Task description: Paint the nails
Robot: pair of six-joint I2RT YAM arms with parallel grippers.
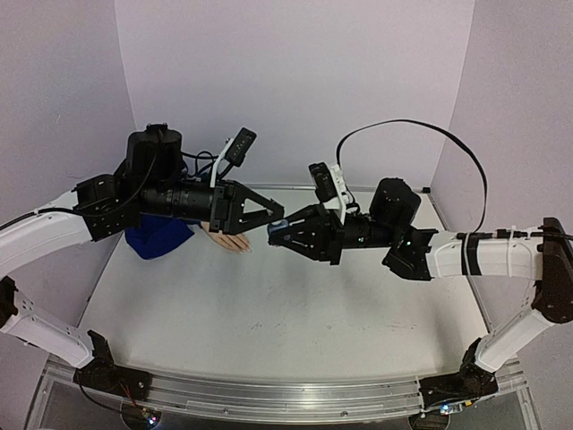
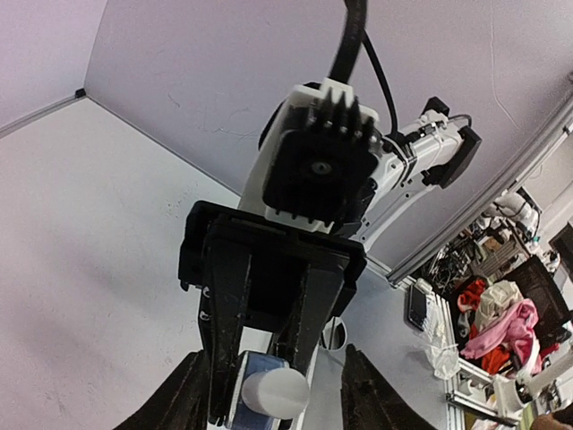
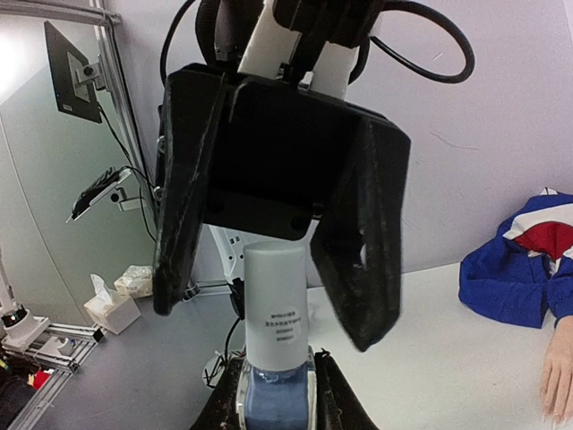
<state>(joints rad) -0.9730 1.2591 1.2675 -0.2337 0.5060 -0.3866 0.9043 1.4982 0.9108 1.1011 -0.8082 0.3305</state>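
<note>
Above the white tabletop [image 1: 269, 313] I read my right pincer [image 1: 288, 235] clenched on the blue base of a small white-capped bottle [image 3: 276, 331], my left pincer [image 1: 271, 218] released, jaws straddling the cap, and beyond them the nails [image 1: 243, 250] of the peach mannequin hand [image 1: 228, 242] lying on the tabletop, protruding from its blue sleeve [image 1: 157, 240].

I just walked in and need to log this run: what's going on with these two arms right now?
The right gripper holds a small blue-based bottle with a white cylindrical cap in the air. The left gripper stands open, its jaws either side of the cap, not gripping it. The peach-coloured mannequin hand in its blue, red and white sleeve lies untouched on the white table.
</note>
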